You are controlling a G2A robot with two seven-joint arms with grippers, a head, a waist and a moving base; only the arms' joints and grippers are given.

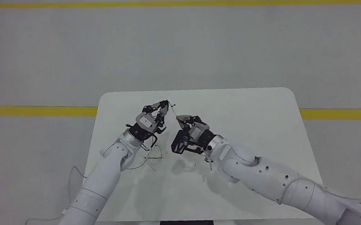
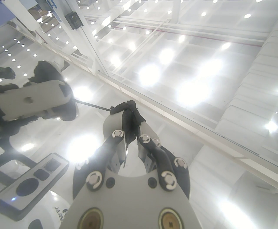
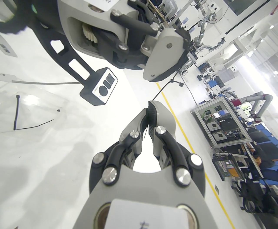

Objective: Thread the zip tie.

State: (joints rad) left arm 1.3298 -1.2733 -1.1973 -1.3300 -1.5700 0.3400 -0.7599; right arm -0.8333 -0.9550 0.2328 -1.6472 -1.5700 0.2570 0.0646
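Note:
A thin black zip tie (image 1: 172,110) is stretched in the air between my two grippers, above the white table (image 1: 260,116). My left gripper (image 1: 162,105) is shut on one end of it; its black pads (image 2: 130,117) are pressed together, and the strand (image 2: 93,105) runs from them to the right gripper (image 2: 69,95). My right gripper (image 3: 149,112) is shut on the other end. From its tip the zip tie (image 3: 161,91) rises past a small head (image 3: 171,82) into the left gripper (image 3: 181,60).
A clear plastic sheet (image 3: 32,102) lies on the table with a spare black zip tie (image 3: 16,112) on it. Loose thin strands (image 1: 151,154) lie beside the left arm. The table's right half (image 1: 271,136) is bare.

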